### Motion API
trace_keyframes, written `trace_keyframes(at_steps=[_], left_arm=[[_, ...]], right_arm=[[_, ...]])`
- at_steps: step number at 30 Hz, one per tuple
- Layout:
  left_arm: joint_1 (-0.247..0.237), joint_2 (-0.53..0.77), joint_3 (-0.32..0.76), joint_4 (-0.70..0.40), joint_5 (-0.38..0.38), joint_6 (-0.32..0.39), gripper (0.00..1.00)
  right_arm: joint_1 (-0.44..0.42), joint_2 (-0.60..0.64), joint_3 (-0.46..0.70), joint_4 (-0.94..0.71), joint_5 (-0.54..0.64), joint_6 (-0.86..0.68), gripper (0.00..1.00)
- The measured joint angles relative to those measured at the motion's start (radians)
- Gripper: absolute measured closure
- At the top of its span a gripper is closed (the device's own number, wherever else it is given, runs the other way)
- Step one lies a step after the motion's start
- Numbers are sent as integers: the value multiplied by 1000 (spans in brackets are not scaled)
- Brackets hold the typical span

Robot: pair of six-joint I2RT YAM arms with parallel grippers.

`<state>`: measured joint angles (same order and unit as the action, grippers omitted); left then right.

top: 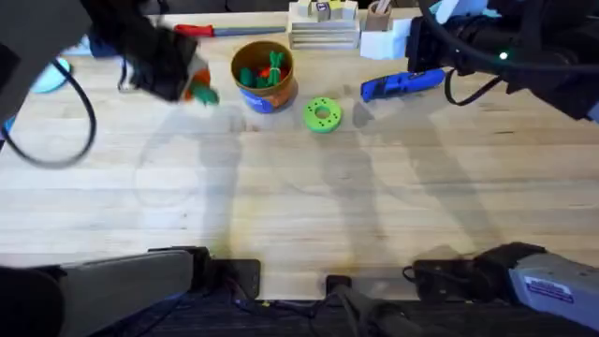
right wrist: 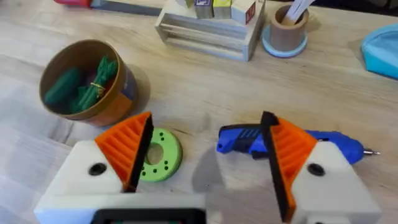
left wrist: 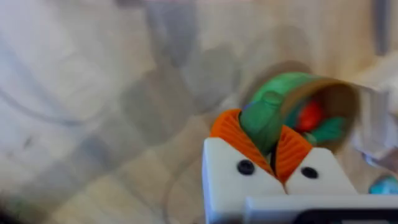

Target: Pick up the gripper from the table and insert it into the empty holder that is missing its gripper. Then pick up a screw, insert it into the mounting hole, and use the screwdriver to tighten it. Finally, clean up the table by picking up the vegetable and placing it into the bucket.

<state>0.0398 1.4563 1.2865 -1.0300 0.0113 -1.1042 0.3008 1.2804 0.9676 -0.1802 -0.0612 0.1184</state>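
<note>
Left gripper (left wrist: 272, 146): my orange ribbed pads are clenched on the vegetable (left wrist: 264, 118), a smooth green pod.
Vegetable position: overhead, it sits in my fingers just left of the bucket (top: 265, 77), above the wooden table (top: 299, 197).
Vegetable axis: long axis runs out from my fingertips toward the bucket mouth.
Right gripper (right wrist: 208, 152): released, pads spread wide.
Right wrist view: screwdriver (right wrist: 292, 142), a blue cylinder, lies flat beside my right pad, tip pointing away from the green disc (right wrist: 160, 154).
Bucket: round, tan inside, green items within.
Overhead view: red-handled tool (top: 229, 30) behind the bucket.
</note>
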Motion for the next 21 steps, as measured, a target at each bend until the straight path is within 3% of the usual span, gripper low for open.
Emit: trace_keyframes(at_steps=[5, 11, 17, 21], left_arm=[[-79, -1, 111, 105, 0, 162, 971], [-160, 0, 126, 212, 0, 328, 971], [-196, 2, 126, 319, 0, 434, 972], [-198, 27, 126, 357, 0, 465, 972]], right_arm=[[0, 0, 0, 0, 0, 0, 10], [0, 0, 0, -1, 0, 0, 10], [0, 0, 0, -9, 0, 0, 10], [0, 0, 0, -9, 0, 0, 10]])
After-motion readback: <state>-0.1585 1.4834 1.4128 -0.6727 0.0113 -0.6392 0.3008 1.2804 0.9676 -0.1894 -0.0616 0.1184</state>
